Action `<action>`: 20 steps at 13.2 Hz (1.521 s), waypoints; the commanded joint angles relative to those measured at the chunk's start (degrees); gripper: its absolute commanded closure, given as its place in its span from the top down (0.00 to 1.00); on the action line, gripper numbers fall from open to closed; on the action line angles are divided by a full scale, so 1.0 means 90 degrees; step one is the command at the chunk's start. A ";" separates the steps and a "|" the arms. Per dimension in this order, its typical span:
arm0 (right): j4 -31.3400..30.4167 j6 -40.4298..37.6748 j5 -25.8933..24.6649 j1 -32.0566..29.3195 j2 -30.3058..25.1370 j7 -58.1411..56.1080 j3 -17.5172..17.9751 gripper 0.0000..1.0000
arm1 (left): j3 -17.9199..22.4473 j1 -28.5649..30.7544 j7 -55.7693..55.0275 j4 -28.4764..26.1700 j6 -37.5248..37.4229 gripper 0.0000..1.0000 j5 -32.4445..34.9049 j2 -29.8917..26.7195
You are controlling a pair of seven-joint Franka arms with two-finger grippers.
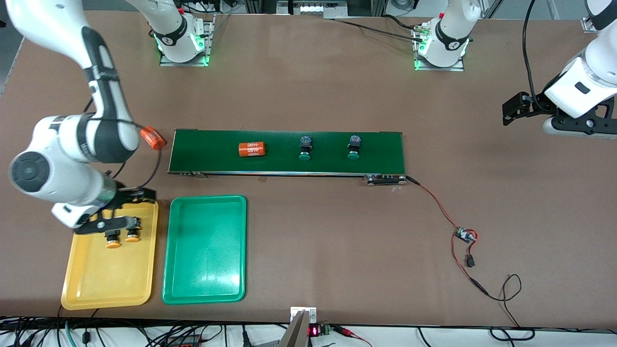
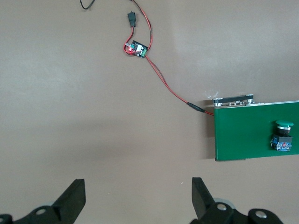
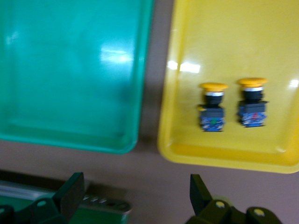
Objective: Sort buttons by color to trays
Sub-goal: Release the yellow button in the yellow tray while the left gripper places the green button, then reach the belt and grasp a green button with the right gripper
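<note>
Step in hand, as judged: the yellow half of the sort looks done and the green half is not begun.

Nearest the front camera lie the two shallow plastic trays with rounded corners, side by side toward the right arm's end of the table. The green tray (image 1: 205, 284) holds nothing. The yellow tray (image 1: 103, 289) holds both yellow-capped push-buttons (image 1: 122, 236), small dark blocky bodies with round caps, lying on their sides just beside each other in the part of the tray farther from the camera.

The right gripper (image 1: 118, 224) moves well above the table near that part of the yellow tray, off to the side of the two buttons, its fingers spread wide and holding nothing; the right wrist view shows both buttons lying free on the tray floor.

Farther back, the long dark-green conveyor belt (image 1: 289, 166) carries the two green-capped push-buttons (image 1: 329, 148), apart from each other, caps toward the camera. An orange cylinder with white print (image 1: 252, 149) also lies on the belt, toward the right arm's end; a second one (image 1: 153, 138) lies just off that end.

The left gripper (image 1: 511, 112) waits over bare table toward the left arm's end, fingers wide, empty.

Next move, as judged: pick a green button off the belt, gripping across its dark body, and carry it to the green tray.
</note>
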 commanded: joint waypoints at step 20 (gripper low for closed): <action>-0.1449 0.0162 0.0294 0.3644 -0.0798 0.4741 0.0104 1.00 | -0.0049 -0.0064 0.0102 0.0115 -0.0386 1.00 0.0114 -0.0090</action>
